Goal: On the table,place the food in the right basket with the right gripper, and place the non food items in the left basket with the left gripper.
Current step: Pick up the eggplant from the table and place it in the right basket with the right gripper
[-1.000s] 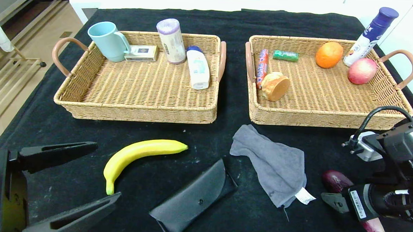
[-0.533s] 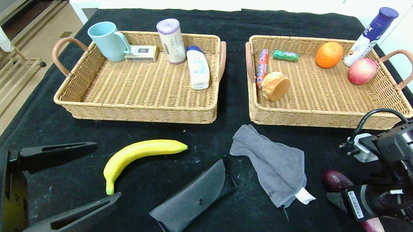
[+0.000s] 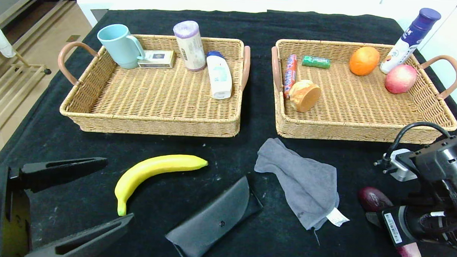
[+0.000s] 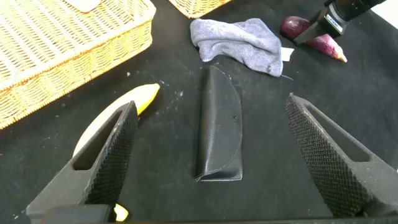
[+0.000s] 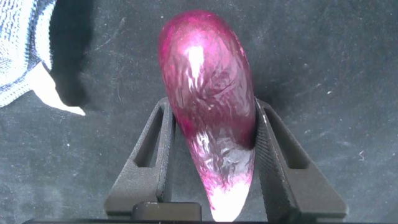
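A purple eggplant [image 3: 372,198] lies on the black cloth at the front right, in front of the right basket [image 3: 365,130]. My right gripper [image 3: 375,215] has its fingers pressed against both sides of the eggplant [image 5: 205,62]; in the right wrist view the gripper [image 5: 211,106] holds it at table level. A yellow banana [image 3: 155,167], a black glasses case [image 3: 214,219] and a grey cloth [image 3: 302,180] lie in front of the baskets. My left gripper [image 3: 118,189] is open and empty at the front left, near the banana [image 4: 140,99] and the case [image 4: 221,137].
The left basket [image 3: 152,120] holds a mug, a box, a roll and a white bottle. The right basket holds an orange, an apple, a bun and two packets. A purple-capped bottle [image 3: 408,39] stands at its far right corner.
My right gripper's visible finger has moved in against the eggplant, which shifted slightly. The left arm has not moved.
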Controlling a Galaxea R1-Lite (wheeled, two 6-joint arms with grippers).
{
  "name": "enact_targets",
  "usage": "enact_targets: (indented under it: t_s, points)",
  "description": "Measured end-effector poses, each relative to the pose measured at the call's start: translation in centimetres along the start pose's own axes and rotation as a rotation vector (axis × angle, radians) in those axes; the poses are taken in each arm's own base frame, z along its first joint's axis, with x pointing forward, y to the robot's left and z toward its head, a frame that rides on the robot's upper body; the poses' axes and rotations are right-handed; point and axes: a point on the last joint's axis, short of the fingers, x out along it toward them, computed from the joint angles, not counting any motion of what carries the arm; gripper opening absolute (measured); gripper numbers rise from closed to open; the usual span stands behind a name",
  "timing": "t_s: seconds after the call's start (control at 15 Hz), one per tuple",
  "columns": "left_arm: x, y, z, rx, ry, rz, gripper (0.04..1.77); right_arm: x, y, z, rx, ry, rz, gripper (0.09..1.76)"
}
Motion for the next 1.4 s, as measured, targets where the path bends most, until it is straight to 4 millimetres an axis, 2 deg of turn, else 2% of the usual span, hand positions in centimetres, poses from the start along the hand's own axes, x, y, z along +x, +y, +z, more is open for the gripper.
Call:
enact_targets:
  t_s: [0.6, 1.0, 1.4]
  points:
    - [0.0, 0.0, -0.1, 0.015, 0.002, 0.000, 1.72, -0.7, -0.1, 0.0, -0.009, -0.009, 0.010, 0.83]
    - [0.0, 0.0, -0.2, 0.014, 0.004, -0.001, 1.72, -3.1, -0.5, 0.8, 0.000, -0.061, 0.030, 0.83]
    - [0.0, 0.0, -0.3, 0.011, 0.010, -0.002, 1.72, -6.9, -1.4, 3.8, 0.048, -0.174, 0.068, 0.83]
